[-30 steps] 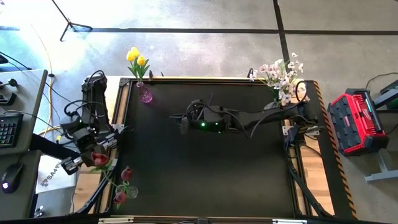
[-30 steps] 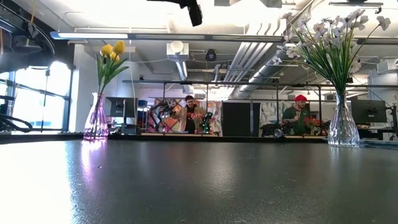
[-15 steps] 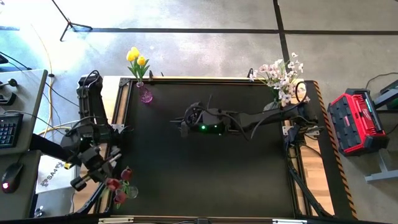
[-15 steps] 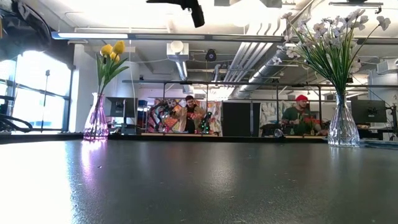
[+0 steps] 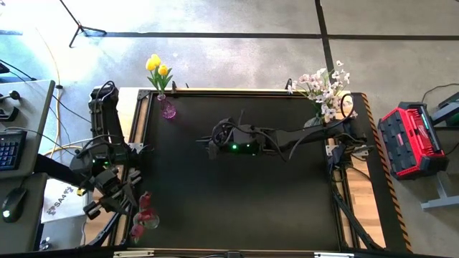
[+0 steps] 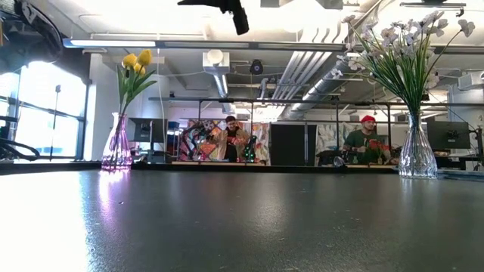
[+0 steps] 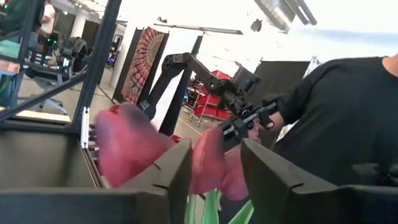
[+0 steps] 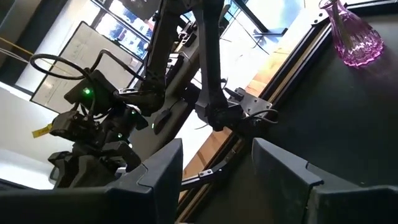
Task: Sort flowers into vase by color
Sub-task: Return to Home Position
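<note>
black table (image 5: 237, 193) is reached over by right gripper (image 8: 217, 142), fingers parted, empty; left gripper (image 7: 216, 142) is held parted, empty, beside red tulips (image 7: 124, 146).

left claw (image 7: 214, 158): fingers apart, arm folded left | right claw (image 8: 217, 155): parted (arm stretched inward)

The dark table top (image 5: 244, 201) is wide open in the middle. The right arm (image 5: 287, 136) stretches over it from the right side. It hangs high up, so there is room to pass under it.

Three corners are taken:
- A purple vase (image 5: 168, 110) with yellow tulips (image 5: 156, 66).
- A clear vase (image 6: 417, 151) with pale blossoms (image 5: 324, 84).
- The red tulips (image 5: 145, 201), right beside the left arm (image 5: 104, 154), which stands just off the table's left edge.

The fourth corner is free.
</note>
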Robot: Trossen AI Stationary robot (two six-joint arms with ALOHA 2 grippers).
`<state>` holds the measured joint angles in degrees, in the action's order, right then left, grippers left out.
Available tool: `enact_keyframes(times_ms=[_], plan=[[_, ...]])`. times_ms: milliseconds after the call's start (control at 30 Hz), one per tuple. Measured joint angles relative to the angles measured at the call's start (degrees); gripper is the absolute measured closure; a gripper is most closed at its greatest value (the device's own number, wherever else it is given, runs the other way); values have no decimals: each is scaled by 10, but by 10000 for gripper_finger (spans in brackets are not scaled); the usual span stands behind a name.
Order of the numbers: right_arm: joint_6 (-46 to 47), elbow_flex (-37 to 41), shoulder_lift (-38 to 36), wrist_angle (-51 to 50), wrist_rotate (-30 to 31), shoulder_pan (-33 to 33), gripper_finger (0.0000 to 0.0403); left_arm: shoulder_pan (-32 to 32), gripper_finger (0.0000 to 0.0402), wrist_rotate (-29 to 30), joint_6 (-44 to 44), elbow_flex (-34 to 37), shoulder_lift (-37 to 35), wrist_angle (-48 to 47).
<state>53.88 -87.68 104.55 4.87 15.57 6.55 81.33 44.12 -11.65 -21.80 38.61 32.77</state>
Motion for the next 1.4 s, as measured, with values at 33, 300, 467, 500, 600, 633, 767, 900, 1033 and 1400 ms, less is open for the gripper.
enact_keyframes(times_ms=[33, 300, 467, 500, 600, 633, 767, 900, 1033, 1400], plan=[[1, 0, 0, 0, -2, 0, 221, 1, 269, 0, 5, 0, 0, 0], [-27, 0, -1, -33, -32, 2, 221, 1, 245, 78, 97, 0, -28, 60], [-76, 0, -21, -87, 31, 18, 221, 1, 245, 154, 144, 0, -76, 64], [-92, 0, -29, -93, 41, 23, 221, 1, 245, 164, 151, 0, -85, 62], [-144, 0, -57, -109, 66, 38, 223, -8, 245, 186, 173, -1, -107, 64], [-158, 0, -68, -113, 72, 43, 225, -14, 245, 191, 178, -2, -112, 62], [-221, 0, -118, -120, 81, 60, 247, -49, 245, 194, 186, -37, -112, 27], [-269, 0, -171, -144, 82, 80, 280, -93, 251, 191, 190, -106, -79, -49], [-291, 0, -221, -197, 101, 104, 315, -146, 266, 185, 182, -177, -46, -139], [-355, 44, -317, -269, 229, 228, 395, -370, 342, -3, 4, -214, 38, -220]])
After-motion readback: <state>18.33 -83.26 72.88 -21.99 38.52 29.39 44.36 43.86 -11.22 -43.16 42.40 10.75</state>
